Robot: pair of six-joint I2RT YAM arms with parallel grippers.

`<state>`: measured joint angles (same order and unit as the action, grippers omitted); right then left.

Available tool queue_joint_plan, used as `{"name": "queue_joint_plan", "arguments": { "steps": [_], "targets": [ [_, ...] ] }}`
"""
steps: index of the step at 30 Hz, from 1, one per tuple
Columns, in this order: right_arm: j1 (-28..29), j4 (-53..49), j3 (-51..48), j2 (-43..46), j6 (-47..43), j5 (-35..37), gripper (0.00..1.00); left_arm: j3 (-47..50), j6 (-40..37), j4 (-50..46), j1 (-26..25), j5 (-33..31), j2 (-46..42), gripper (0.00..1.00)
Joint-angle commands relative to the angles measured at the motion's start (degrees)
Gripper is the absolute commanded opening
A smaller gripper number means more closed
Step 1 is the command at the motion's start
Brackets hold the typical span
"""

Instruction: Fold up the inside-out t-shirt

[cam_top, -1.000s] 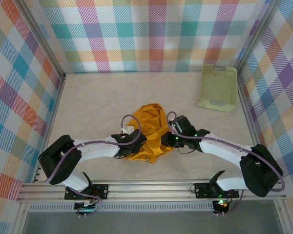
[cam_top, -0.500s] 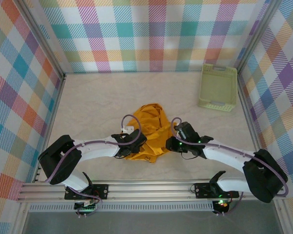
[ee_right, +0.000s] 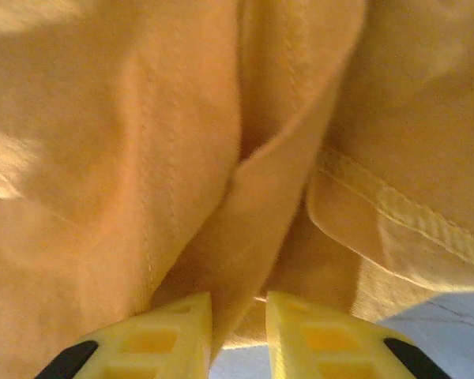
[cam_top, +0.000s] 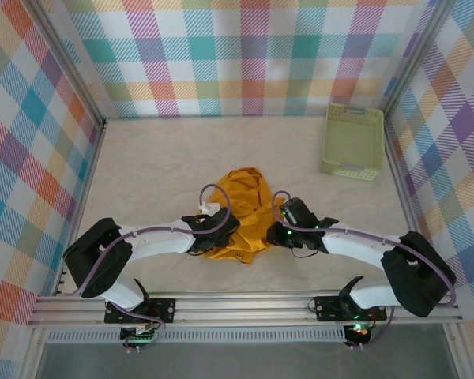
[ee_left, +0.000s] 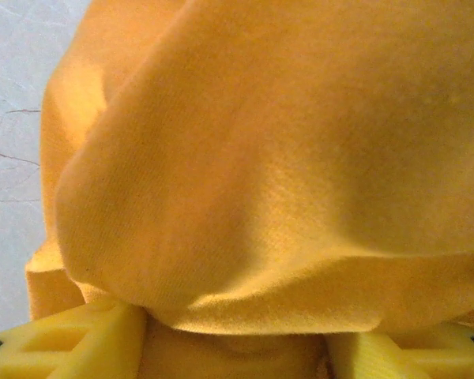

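— So, what's the left gripper [cam_top: 227, 234] [ee_left: 237, 347] up to?
— It's pushed into the near-left edge of the inside-out t-shirt [cam_top: 249, 193] [ee_left: 284, 158] [ee_right: 142, 142], fingers wide apart with a wad of cloth between them. Pinched or loose, I can't tell.
— And the shirt itself?
— Crumpled in a heap in the middle of the table [cam_top: 158, 158], between both arms.
— The right gripper [cam_top: 270, 230] [ee_right: 238, 332]?
— At the heap's near-right edge, fingers close together, a fold running into the gap. Gripped or let go, I can't tell. The green basket [cam_top: 353, 142] sits well apart, far right.
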<state>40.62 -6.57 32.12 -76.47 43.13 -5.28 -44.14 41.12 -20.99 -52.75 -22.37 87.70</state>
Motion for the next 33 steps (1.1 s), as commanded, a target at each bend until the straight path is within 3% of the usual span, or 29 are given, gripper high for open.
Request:
{"name": "queue_joint_plan", "arguments": {
  "steps": [1, 10, 18, 25, 29, 33],
  "targets": [
    [1.0, 1.1, 4.0, -1.0, -0.9, -1.3, 0.28, -1.1, -0.5, -0.8, -0.8, 0.0, 0.6, 0.61],
    [3.1, -4.1, 9.8, -7.8, -1.7, 1.5, 0.36, -0.8, -0.4, -0.8, -1.3, -0.7, -0.2, 0.61],
    [5.2, -12.3, 11.4, -8.7, 0.4, 10.2, 0.4, -0.3, -0.3, -0.6, -1.3, -1.0, -0.3, 0.61],
    [5.6, -11.9, 12.7, -12.4, 1.3, 10.2, 0.45, -0.3, -0.2, -0.5, -1.3, -1.2, -0.2, 0.61],
    [5.8, -10.5, 12.9, -12.6, 0.8, 10.4, 0.41, -0.2, -0.3, -0.8, -1.3, -1.3, -0.2, 0.61],
    [5.8, -13.4, 13.8, -13.1, 1.0, 12.5, 0.29, -0.1, -0.2, -1.0, -1.3, -1.8, -0.2, 0.61]
  ]
}}
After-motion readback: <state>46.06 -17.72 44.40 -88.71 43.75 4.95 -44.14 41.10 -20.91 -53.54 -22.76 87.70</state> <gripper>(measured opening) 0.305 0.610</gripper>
